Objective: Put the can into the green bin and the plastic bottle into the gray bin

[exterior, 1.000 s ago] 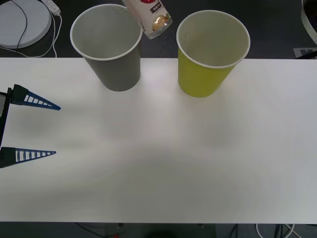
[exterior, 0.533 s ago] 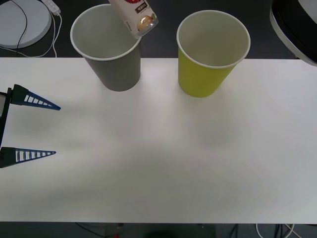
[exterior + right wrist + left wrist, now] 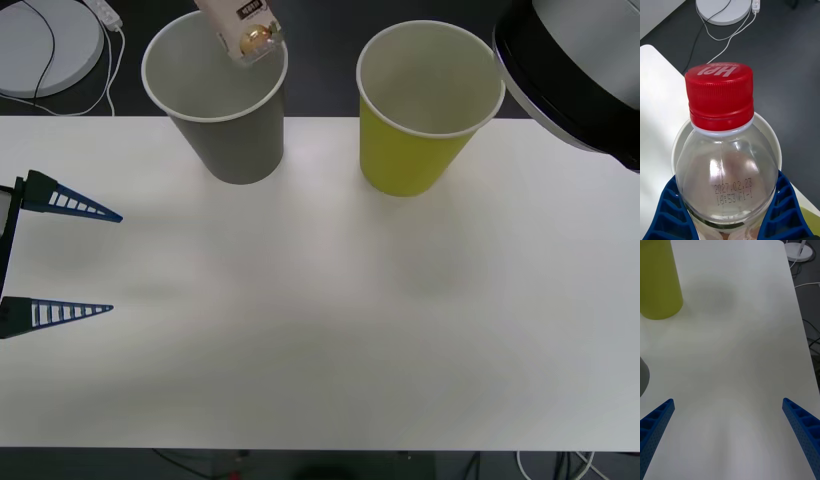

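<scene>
Now, in the front view, the plastic bottle (image 3: 240,28) hangs in the air right over the mouth of the gray bin (image 3: 222,100), tipped at a slant with its round bottom end pointing down toward the camera. It sits above the far side of the bin's opening, not yet inside. The green bin (image 3: 425,105) stands beside the gray one on the white table (image 3: 320,330), a little apart, and no can lies on the table. The right arm (image 3: 570,75) reaches in from the upper right corner. The left gripper (image 3: 65,258) waits at the left edge of the table, with its two blue fingers spread wide and nothing between them. In the right wrist view, the right gripper (image 3: 730,221) pinches the bottle's clear body between its blue fingers (image 3: 666,213), and the red cap (image 3: 719,92) points away from the claw. The white rim of the gray bin (image 3: 767,129) peeks out straight behind the bottle, so the bin lies right under it. In the left wrist view, the left fingers (image 3: 657,427) stand far apart over bare table, with the green bin (image 3: 658,279) well away. The right arm looks ready to let the bottle drop.
</scene>
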You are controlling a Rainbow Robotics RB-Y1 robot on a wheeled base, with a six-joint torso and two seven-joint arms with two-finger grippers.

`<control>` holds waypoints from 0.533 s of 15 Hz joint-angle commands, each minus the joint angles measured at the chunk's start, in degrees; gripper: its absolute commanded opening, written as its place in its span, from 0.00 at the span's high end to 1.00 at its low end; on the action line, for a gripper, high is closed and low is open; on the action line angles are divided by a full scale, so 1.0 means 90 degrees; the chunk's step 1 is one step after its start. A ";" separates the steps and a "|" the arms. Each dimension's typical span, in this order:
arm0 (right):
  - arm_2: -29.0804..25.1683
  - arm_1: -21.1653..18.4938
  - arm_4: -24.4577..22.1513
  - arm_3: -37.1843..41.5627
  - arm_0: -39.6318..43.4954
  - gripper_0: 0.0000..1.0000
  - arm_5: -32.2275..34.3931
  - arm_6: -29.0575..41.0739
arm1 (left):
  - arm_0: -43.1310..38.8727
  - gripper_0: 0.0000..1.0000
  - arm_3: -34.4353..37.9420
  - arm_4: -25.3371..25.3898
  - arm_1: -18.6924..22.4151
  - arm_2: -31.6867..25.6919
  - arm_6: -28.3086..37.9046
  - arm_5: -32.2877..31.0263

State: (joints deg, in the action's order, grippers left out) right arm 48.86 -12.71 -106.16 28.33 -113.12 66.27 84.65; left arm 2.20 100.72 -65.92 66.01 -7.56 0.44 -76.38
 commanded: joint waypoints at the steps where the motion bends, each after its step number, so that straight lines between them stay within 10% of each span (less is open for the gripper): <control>1: 0.0059 0.0093 0.0028 -0.0140 0.0000 1.00 -0.0205 -0.0002 | 0.0000 0.00 0.0000 0.0000 0.0000 0.0000 0.0000 0.0000; 8: 0.0196 0.0211 0.0077 -0.0325 0.0000 1.00 -0.0430 -0.0002 | 0.0000 0.00 0.0000 0.0000 0.0000 0.0000 0.0000 0.0000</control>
State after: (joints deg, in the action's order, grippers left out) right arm 50.61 -10.81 -105.55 25.39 -113.12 62.40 84.65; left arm 2.20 100.72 -65.92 66.01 -7.56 0.44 -76.38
